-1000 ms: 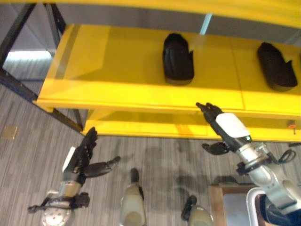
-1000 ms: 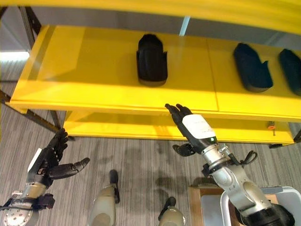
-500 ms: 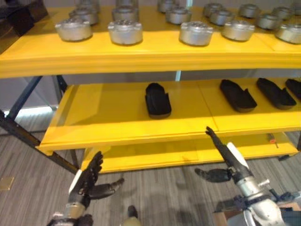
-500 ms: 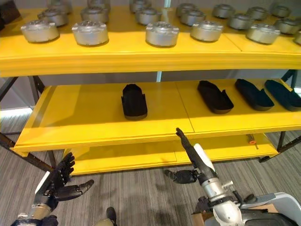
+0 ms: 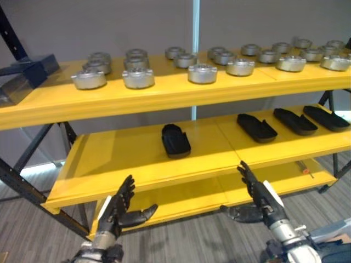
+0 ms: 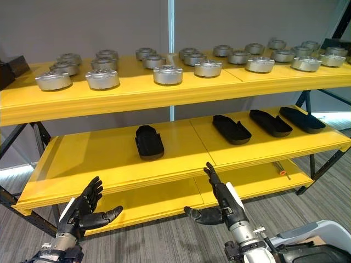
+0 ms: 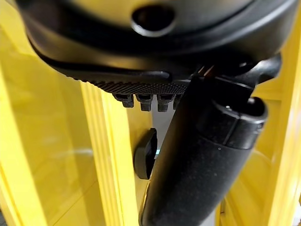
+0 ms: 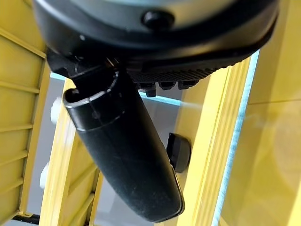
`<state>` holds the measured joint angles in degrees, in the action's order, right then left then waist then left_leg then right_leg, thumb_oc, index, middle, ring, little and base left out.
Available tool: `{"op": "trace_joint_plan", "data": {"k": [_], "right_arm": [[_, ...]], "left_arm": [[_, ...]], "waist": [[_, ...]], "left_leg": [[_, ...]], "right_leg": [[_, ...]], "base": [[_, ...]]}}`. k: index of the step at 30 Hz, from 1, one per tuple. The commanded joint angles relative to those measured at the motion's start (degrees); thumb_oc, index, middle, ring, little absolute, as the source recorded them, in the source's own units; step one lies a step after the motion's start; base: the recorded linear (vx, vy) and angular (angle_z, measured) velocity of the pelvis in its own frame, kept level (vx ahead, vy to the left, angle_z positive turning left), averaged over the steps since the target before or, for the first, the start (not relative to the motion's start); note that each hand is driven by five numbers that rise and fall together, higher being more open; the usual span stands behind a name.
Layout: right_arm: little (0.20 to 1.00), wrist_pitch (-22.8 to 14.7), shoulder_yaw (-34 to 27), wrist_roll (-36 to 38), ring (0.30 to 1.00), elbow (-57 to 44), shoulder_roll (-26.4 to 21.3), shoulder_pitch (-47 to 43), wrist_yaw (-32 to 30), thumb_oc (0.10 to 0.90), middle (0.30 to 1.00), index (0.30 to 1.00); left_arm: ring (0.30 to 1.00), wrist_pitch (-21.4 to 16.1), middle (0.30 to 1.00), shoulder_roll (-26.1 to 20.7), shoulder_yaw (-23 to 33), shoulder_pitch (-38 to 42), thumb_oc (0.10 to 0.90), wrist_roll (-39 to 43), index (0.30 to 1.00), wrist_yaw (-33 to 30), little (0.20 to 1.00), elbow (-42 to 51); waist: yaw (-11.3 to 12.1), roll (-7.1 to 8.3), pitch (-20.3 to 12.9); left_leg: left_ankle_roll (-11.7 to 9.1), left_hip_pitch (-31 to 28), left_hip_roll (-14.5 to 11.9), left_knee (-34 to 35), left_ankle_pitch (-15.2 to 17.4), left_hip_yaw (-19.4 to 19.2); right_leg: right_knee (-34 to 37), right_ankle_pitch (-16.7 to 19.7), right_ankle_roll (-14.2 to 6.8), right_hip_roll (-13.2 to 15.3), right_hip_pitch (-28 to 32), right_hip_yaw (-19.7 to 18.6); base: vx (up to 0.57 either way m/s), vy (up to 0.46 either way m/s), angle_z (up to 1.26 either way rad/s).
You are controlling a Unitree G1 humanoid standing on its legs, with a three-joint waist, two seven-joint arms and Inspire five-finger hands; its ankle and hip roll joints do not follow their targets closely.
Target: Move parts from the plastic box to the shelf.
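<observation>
While both are hovering before the yellow shelf (image 6: 164, 164), each robot hand is spreading wide and empty. Left robot hand (image 6: 82, 211) and right robot hand (image 6: 222, 200) are sitting below its black parts (image 6: 149, 141).

In the right eye view we see the dark blue-black box (image 6: 10, 68) at the far left of the yellow metal shelf (image 6: 137, 98) cut off by the edge. In the left wrist view, the dark left hand (image 7: 207, 155) covers part of the lone black moulded part (image 7: 145, 154).

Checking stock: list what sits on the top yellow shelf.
On the top shelf stand many round silver metal parts in rows, plus a dark object at its left end. Parts farther back are partly hidden.
</observation>
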<state>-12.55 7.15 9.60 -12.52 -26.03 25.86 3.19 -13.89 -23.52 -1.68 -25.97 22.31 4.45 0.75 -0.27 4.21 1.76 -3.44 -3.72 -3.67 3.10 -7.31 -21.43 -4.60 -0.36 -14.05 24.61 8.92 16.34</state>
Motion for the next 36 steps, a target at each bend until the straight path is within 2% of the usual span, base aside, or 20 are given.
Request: {"op": "trace_joint_plan", "data": {"k": [1,4,5,6,7,8,9,12,13,14,17,19,20,23,28,29,31,32,33,36], "right_arm": [[1.0,-4.73,-1.84,4.51,1.0,-0.83,-0.4,-6.95,-0.02,0.9,1.0,1.0],[1.0,-4.57,-0.63,4.26,1.0,-0.56,-0.37,-7.37,-0.12,0.9,1.0,1.0],[1.0,-4.52,0.21,4.34,1.0,-0.35,-0.41,-8.48,-0.49,0.9,1.0,1.0],[1.0,-4.48,1.11,4.6,1.0,-0.2,-0.57,-9.87,-0.66,0.9,1.0,1.0],[1.0,-4.5,1.11,4.6,1.0,-0.14,-0.57,-9.98,-0.67,0.9,1.0,1.0],[1.0,-4.51,1.72,5.27,1.0,-0.17,-0.82,-11.09,-0.74,0.9,1.0,1.0],[1.0,-4.54,2.91,5.89,1.0,-0.3,-1.76,-13.69,-0.75,0.9,1.0,1.0],[1.0,-4.58,4.47,6.12,1.0,0.18,-2.28,-16.6,-0.6,0.9,1.0,1.0],[1.0,-4.63,4.58,6.1,1.0,0.35,-2.27,-16.84,-0.65,0.9,1.0,1.0],[1.0,-4.62,5.63,6.05,1.0,1.31,-1.84,-18.68,-0.86,0.9,1.0,1.0],[1.0,-4.86,6.51,5.33,1.0,2.1,-1.69,-19.61,-1.01,0.9,1.0,1.0],[1.0,-5.05,6.59,5.58,1.0,1.43,-2.34,-19.33,-0.75,0.9,1.0,1.0],[1.0,-5.03,6.62,5.6,1.0,1.38,-2.4,-19.34,-0.77,0.9,1.0,1.0],[1.0,-5.48,5.76,6.01,1.0,0.84,-3.56,-18.85,-0.62,0.9,1.0,1.0],[1.0,-6.43,2.87,6.04,1.0,0.12,-5.09,-16.22,-1.0,0.9,1.0,1.0],[1.0,-6.92,1.47,6.31,1.0,-0.05,-5.62,-14.9,-1.18,0.9,1.0,1.0],[1.0,-7.26,-0.28,6.36,1.0,-0.39,-6.13,-13.32,-1.46,0.9,1.0,1.0],[1.0,-7.57,-1.74,5.93,1.0,-0.63,-6.35,-11.98,-1.85,0.9,1.0,1.0],[1.0,-7.55,-1.84,5.93,1.0,-0.72,-6.39,-11.84,-1.85,0.9,1.0,1.0],[1.0,-8.37,-3.89,5.28,1.0,-1.2,-7.11,-9.83,-2.47,0.9,1.0,1.0]], "left_arm": [[1.0,-6.89,1.0,-1.37,2.8,4.04,0.9,1.43,1.0,-0.7,1.0,5.63],[1.0,-7.32,1.0,-1.72,1.59,7.5,0.9,0.69,1.0,-2.22,1.0,5.52],[1.0,-7.43,1.0,-1.53,1.3,8.66,0.9,1.3,1.0,-2.76,1.0,5.16],[1.0,-7.35,1.0,-1.57,1.09,9.71,0.9,1.43,1.0,-3.33,1.0,4.59],[1.0,-7.38,1.0,-1.55,1.1,9.81,0.9,1.42,1.0,-3.34,1.0,4.52],[1.0,-7.19,1.0,-1.55,1.08,10.52,0.9,1.61,1.0,-3.9,1.0,4.31],[1.0,-6.8,1.0,-1.4,1.05,11.39,0.9,3.0,1.0,-3.95,1.0,3.33],[1.0,-6.34,1.0,-1.01,0.3,11.21,0.9,4.88,1.0,-3.4,1.0,3.86],[1.0,-6.32,1.0,-1.02,0.42,11.25,0.9,4.99,1.0,-3.32,1.0,3.87],[1.0,-6.37,1.0,-0.85,0.54,10.88,0.9,5.79,1.0,-3.22,1.0,4.24],[1.0,-6.44,1.0,-0.58,1.26,9.99,0.9,6.06,1.0,-3.0,1.0,3.86],[1.0,-6.69,1.0,-0.15,1.3,9.36,0.9,6.75,1.0,-3.07,1.0,3.53],[1.0,-6.75,1.0,-0.09,1.33,9.37,0.9,6.78,1.0,-3.04,1.0,3.47],[1.0,-7.14,1.0,0.62,1.62,8.73,0.9,7.78,1.0,-2.86,1.0,4.03],[1.0,-7.19,1.0,1.41,0.41,8.94,0.9,7.77,1.0,-2.24,1.0,2.96],[1.0,-7.12,1.0,1.75,-0.06,8.59,0.9,7.68,1.0,-1.86,1.0,2.96],[1.0,-6.95,1.0,2.08,-0.54,8.38,0.9,7.71,1.0,-1.5,1.0,2.79],[1.0,-6.85,1.0,2.34,-1.21,8.49,0.9,7.79,1.0,-1.22,1.0,2.79],[1.0,-6.86,1.0,2.38,-1.3,8.51,0.9,7.79,1.0,-1.21,1.0,2.76],[1.0,-6.93,1.0,2.65,-2.91,9.43,0.9,7.9,1.0,-1.06,1.0,2.58]], "waist": [[-1.38,-0.01,-1.67],[-2.24,0.12,-0.78],[-1.91,-0.11,-0.04],[-1.27,-0.6,0.82],[-1.33,-0.61,0.93],[-0.87,-1.44,1.63],[-0.57,-1.79,2.55],[0.44,-1.88,2.55],[0.45,-1.87,2.68],[1.48,-1.64,2.1],[2.1,-1.75,1.69],[1.75,-1.97,1.72],[1.85,-2.13,1.73],[0.83,-2.97,1.92],[-1.08,-4.35,3.04],[-2.12,-4.96,3.12],[-2.82,-5.66,3.26],[-3.44,-6.36,3.43],[-3.33,-6.5,3.44],[-5.0,-7.54,4.14]], "left_leg": [[2.85,-0.1,-0.11,-4.56,7.33,3.55],[3.45,-0.24,0.98,-4.82,8.01,2.32],[3.52,-0.34,0.91,-4.63,7.8,1.23],[3.66,-0.58,0.78,-4.24,7.6,0.09],[3.66,-0.63,0.8,-4.19,7.57,0.15],[3.47,-1.31,0.45,-3.79,8.3,0.0],[4.28,-1.28,0.49,-3.8,8.27,-2.2],[5.0,-1.3,0.39,-4.13,8.33,-5.8],[4.92,-1.36,0.31,-4.23,8.39,-5.88],[4.24,-1.04,-0.32,-4.28,7.96,-8.48],[2.41,-0.93,-2.68,-5.08,6.56,-10.89],[0.97,-0.59,-5.3,-6.0,5.01,-11.93],[0.77,-0.61,-5.61,-6.07,4.88,-12.04],[-1.37,-0.55,-9.73,-7.23,2.96,-14.17],[-4.95,-0.12,-16.06,-9.54,-0.62,-15.28],[-6.54,-0.87,-17.78,-9.24,-3.19,-15.91],[-8.04,-1.68,-19.33,-8.83,-5.57,-16.28],[-9.35,-2.37,-20.6,-8.17,-7.78,-16.43],[-9.53,-2.47,-20.77,-8.06,-8.01,-16.44],[-10.64,-3.13,-22.72,-8.5,-10.91,-16.73]], "right_leg": [[1.14,15.42,-0.95,1.83,-3.68,-4.19],[1.11,20.01,-0.95,2.65,-6.4,-5.2],[0.35,21.64,-0.95,3.23,-8.03,-3.17],[-1.26,21.76,-0.95,4.35,-9.12,0.72],[-1.32,21.71,-0.95,4.38,-9.08,0.78],[-4.27,19.81,-0.95,5.52,-8.93,5.08],[-10.41,16.62,-0.28,6.8,-8.0,10.55],[-15.35,13.22,0.3,6.33,-6.4,15.36],[-15.45,13.05,0.34,6.29,-6.4,15.3],[-12.41,10.98,0.41,5.81,-4.65,18.17],[-7.23,7.18,1.49,2.83,-4.25,17.34],[-5.24,5.74,2.6,0.45,-4.12,16.53],[-5.08,5.7,2.79,0.12,-4.12,16.45],[-3.2,3.39,3.89,-2.94,-4.58,15.11],[-2.18,0.32,6.33,-7.88,-4.48,13.94],[-1.14,-0.4,6.87,-9.75,-3.97,13.37],[-0.34,-0.99,7.55,-11.6,-3.65,12.63],[0.1,-1.64,8.25,-13.16,-3.44,11.88],[0.15,-1.7,8.37,-13.38,-3.38,11.85],[0.51,-2.71,9.61,-15.65,-3.39,10.49]], "base": [[-0.01,0.072,0.02],[-0.08,0.082,-0.02],[-0.15,0.062,-0.15],[-0.12,0.049,-0.43],[-0.08,0.09,-0.84],[-0.14,0.126,-1.13],[-0.17,0.139,-0.92],[-0.11,0.023,-0.4],[-0.09,-0.102,-0.34],[-0.08,-0.179,-0.45],[-0.03,-0.276,-1.03],[0.0,-0.291,-1.03],[-0.01,-0.204,-0.8],[-0.01,-0.265,-0.57],[0.02,-0.267,-0.32],[0.08,-0.268,-0.19],[0.08,-0.247,-0.28],[0.06,-0.183,-0.46],[0.05,-0.174,-0.38],[0.04,-0.163,-0.4]]}}
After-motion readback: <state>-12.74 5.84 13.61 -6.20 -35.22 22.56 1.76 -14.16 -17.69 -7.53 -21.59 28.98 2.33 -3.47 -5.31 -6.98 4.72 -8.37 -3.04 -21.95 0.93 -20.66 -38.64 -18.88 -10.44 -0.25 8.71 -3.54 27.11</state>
